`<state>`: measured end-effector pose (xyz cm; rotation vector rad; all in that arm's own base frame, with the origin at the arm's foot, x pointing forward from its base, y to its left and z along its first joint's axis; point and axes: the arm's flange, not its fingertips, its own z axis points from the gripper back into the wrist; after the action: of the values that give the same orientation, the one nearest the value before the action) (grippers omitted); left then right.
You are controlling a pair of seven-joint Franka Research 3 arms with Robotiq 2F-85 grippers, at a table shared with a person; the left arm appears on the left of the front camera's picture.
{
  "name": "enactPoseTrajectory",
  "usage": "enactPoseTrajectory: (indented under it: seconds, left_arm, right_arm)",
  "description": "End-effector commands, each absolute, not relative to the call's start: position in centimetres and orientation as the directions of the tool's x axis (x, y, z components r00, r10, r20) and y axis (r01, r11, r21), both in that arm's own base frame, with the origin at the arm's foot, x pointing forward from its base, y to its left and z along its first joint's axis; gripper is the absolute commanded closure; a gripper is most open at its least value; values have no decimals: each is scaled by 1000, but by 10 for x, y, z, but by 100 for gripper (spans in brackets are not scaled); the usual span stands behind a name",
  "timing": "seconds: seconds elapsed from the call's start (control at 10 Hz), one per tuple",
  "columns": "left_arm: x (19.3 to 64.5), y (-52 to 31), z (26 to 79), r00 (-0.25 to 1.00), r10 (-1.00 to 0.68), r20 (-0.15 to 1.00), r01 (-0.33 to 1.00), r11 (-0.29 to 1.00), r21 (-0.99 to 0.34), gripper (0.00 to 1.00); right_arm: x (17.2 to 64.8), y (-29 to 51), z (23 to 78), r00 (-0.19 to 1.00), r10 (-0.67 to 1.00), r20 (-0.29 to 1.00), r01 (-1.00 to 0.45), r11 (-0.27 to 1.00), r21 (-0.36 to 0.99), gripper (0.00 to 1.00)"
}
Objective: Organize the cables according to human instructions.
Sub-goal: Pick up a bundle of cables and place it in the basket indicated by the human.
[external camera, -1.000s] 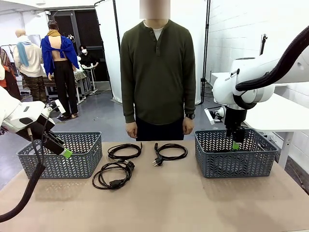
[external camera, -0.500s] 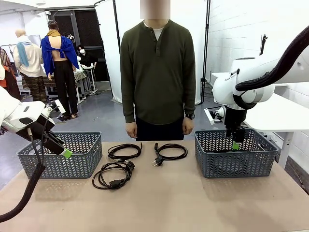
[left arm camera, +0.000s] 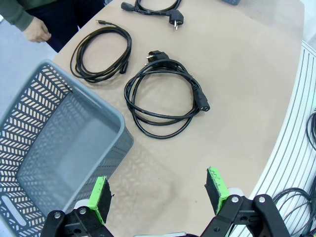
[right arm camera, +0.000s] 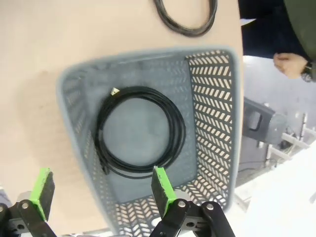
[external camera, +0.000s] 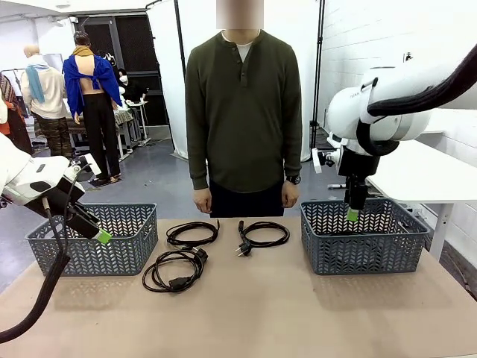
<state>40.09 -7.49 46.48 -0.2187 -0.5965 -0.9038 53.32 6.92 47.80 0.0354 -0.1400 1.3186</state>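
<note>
Three black power cords lie loose on the table [external camera: 298, 313] between two grey baskets: a double-looped coil [external camera: 179, 282] nearest the robot, and two flatter coils [external camera: 192, 234] [external camera: 263, 234] closer to the person [external camera: 243, 112], who stands at the far edge with both hands down. A fourth cord [right arm camera: 177, 131] is curled on the floor of the right basket [external camera: 358, 253]. The right gripper [right arm camera: 101, 190] hangs above that basket, jaws spread with nothing between them. The left gripper [left arm camera: 158, 192] hovers by the near corner of the left basket [external camera: 97, 257], also spread and empty. These cords look light and limp, and the loops would likely slip apart. I'd pinch across several strands together near a plug, so that the chunky end doesn't swing.
</note>
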Motion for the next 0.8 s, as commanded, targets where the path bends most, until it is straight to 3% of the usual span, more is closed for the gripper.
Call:
enactPoseTrajectory:
  seconds: [0.0,0.3,0.7]
  left_arm:
    - [402,-73,464,469,-661,585,792,608,52,0]
    - [402,-73,464,469,-661,585,792,608,52,0]
    - [402,-73,464,469,-661,585,792,608,52,0]
  right_arm:
    - [499,78,478,314,924,218,-941,333,-55,0]
    - [454,91,482,320,869,376,-928,368,-60,0]
    - [418,102,466,326,823,464,-923,384,-32,0]
